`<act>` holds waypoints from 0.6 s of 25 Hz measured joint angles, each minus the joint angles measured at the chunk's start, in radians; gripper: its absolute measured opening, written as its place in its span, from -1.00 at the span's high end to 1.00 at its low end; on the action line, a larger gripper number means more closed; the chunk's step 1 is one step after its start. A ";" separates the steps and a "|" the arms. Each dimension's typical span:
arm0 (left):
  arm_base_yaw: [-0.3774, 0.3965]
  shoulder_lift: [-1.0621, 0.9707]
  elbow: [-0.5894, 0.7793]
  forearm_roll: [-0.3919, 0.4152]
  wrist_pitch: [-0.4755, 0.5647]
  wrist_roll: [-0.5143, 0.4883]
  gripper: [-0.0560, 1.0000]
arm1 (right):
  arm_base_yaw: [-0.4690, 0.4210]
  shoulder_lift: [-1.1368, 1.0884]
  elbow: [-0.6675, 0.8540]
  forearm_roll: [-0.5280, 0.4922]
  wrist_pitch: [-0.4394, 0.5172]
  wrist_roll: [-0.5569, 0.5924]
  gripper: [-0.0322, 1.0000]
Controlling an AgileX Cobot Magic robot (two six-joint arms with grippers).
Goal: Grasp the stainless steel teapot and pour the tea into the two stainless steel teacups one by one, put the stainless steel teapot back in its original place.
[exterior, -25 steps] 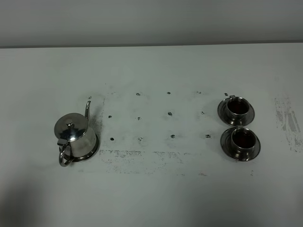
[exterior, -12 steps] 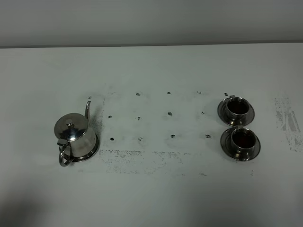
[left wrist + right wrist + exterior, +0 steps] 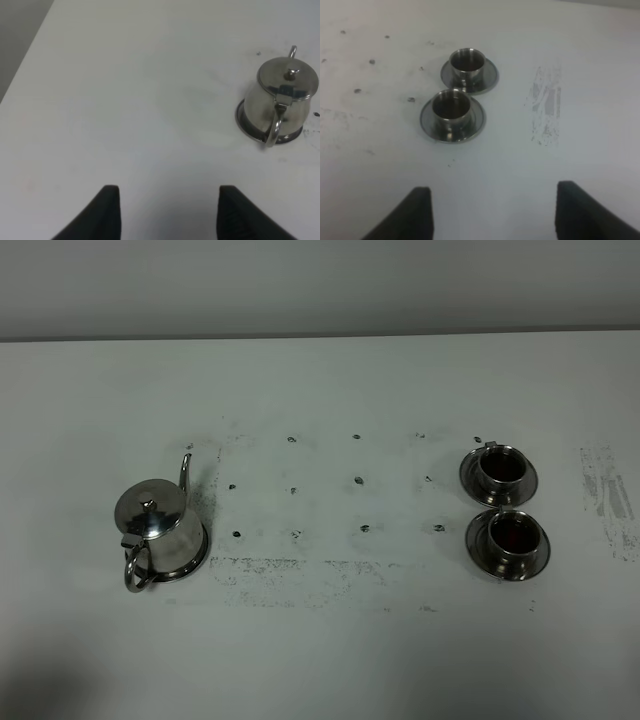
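The stainless steel teapot [image 3: 155, 525] stands upright on the left of the white table, lid on, spout toward the far side, loop handle toward the front. In the left wrist view the teapot [image 3: 285, 95] is well ahead of my left gripper [image 3: 169, 215], which is open and empty. The two stainless steel teacups, the far one [image 3: 500, 468] and the near one [image 3: 510, 535], sit on saucers at the right with dark reddish tea in them. In the right wrist view the near cup [image 3: 451, 104] and the far cup [image 3: 467, 60] lie ahead of my open, empty right gripper [image 3: 495, 215].
The table top [image 3: 330, 640] carries a grid of small dark dots [image 3: 358, 481] in the middle and a scuffed patch [image 3: 605, 490] at the right. Its far edge [image 3: 320, 336] meets a grey wall. Neither arm shows in the exterior high view.
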 joint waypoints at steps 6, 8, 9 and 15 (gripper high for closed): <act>0.000 0.000 0.000 -0.034 0.000 0.002 0.10 | 0.000 0.000 0.000 0.000 0.000 0.000 -0.05; 0.000 0.000 0.000 -0.056 0.000 0.010 0.10 | 0.000 0.000 0.000 0.000 0.000 0.000 -0.05; 0.000 0.000 0.000 -0.061 0.000 0.012 0.10 | 0.000 0.000 0.000 0.000 0.000 0.000 -0.05; 0.000 0.000 0.000 -0.077 0.000 0.012 0.10 | 0.000 0.000 0.000 0.000 0.000 0.000 -0.05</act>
